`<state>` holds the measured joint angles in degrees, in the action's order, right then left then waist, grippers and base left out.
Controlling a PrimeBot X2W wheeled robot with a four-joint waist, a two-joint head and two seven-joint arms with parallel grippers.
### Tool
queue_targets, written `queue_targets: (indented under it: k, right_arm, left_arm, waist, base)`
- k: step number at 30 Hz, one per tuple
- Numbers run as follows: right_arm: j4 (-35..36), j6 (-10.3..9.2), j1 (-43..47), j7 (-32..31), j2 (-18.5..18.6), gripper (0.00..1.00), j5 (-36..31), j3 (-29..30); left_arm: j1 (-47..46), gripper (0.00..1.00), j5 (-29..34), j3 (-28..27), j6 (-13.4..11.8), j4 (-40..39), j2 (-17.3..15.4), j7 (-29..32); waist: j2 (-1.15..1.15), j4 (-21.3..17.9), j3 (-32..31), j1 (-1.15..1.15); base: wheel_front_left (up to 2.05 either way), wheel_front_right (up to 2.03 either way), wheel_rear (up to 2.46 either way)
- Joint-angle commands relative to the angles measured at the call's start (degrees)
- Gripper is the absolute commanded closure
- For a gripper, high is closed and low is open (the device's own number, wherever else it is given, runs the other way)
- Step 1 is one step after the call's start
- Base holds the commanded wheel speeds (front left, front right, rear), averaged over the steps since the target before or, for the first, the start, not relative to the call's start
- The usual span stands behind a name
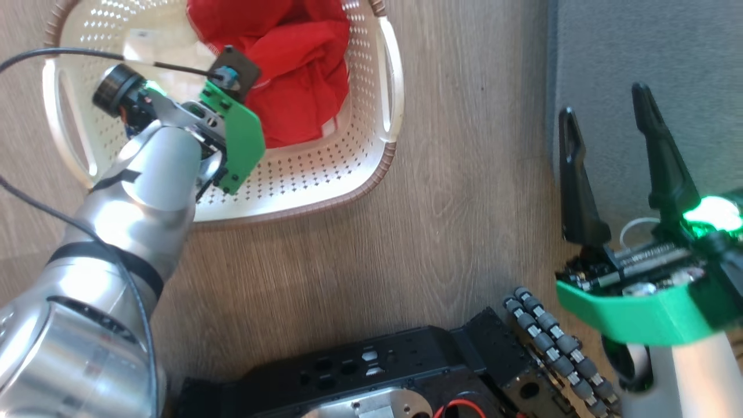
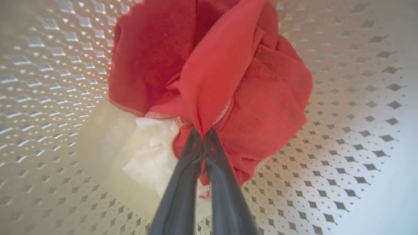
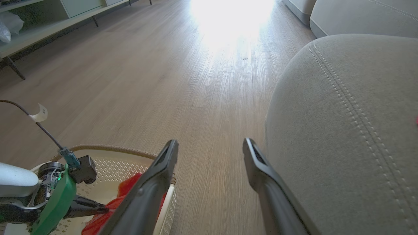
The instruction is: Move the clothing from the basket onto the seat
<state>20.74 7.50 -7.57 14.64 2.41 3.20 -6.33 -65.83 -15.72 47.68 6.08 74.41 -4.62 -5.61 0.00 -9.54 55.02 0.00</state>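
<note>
Left arm: your left gripper (image 2: 204, 132) is down inside the basket (image 1: 302, 174). Its jaws are pinched together on a fold of the red clothing (image 2: 248, 91), and the cloth rises in a peak straight off the fingertips. In the left wrist view, white lining (image 2: 150, 153) shows just left of the fingers, below the red hem.

Clothing: the red clothing you hold lies bunched in the basket, against the perforated bottom and toward the basket's right half in the head view. No lettering can be read on it.

Basket: it stands on the wood floor (image 1: 453, 203), with its brown rim and one white handle on the side toward the seat (image 3: 343, 130). Basket and seat are apart, with a strip of bare floor between them.

Right arm: your right gripper (image 1: 603, 101) has its jaws spread wide with nothing between them. It is held over the edge of the grey seat, fingers pointing away from the robot. In the right wrist view, one finger crosses in front of the basket rim and the other lies along the cushion's rounded corner.

Seat: light stitching runs over the cushion.
</note>
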Motion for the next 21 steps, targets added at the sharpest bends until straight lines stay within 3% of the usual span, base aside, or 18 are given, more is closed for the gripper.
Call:
queue_targets:
  k: [1, 5, 15, 21]
  right_arm:
    - [0.48, -0.01, 0.65, 0.36, 0.47, 0.00, 0.58, -1.60]
    - [-1.87, -0.01, -1.51, 0.36, 0.47, 0.00, 0.64, -1.67]
    - [-8.93, -0.01, -3.28, 0.36, 0.47, 0.00, 0.15, -0.78]
    - [-12.61, -0.01, -2.21, 0.36, 0.47, 0.00, 0.51, -0.60]
  left_arm:
    - [-0.57, 1.00, -0.66, -1.16, -0.44, -0.50, -1.67, -1.05]
    - [0.45, 1.00, -1.47, -1.55, -0.44, -0.48, -1.93, -2.56]
    - [9.07, 1.00, -6.79, -5.22, -0.97, -1.04, -0.41, -8.90]
    - [13.61, 1.00, -8.49, -9.98, -3.46, -10.82, -1.80, -9.36]
  waist:
    - [0.00, -0.24, -1.51, 0.00]
    - [0.00, 0.03, -4.72, 0.00]
    - [0.00, 3.99, -21.31, 0.00]
    - [0.00, 6.62, -29.59, 0.00]
  base:
    - [0.00, 0.00, 0.00]
    - [0.00, 0.00, 0.00]
    - [0.00, 0.00, 0.00]
    - [0.00, 0.00, 0.00]
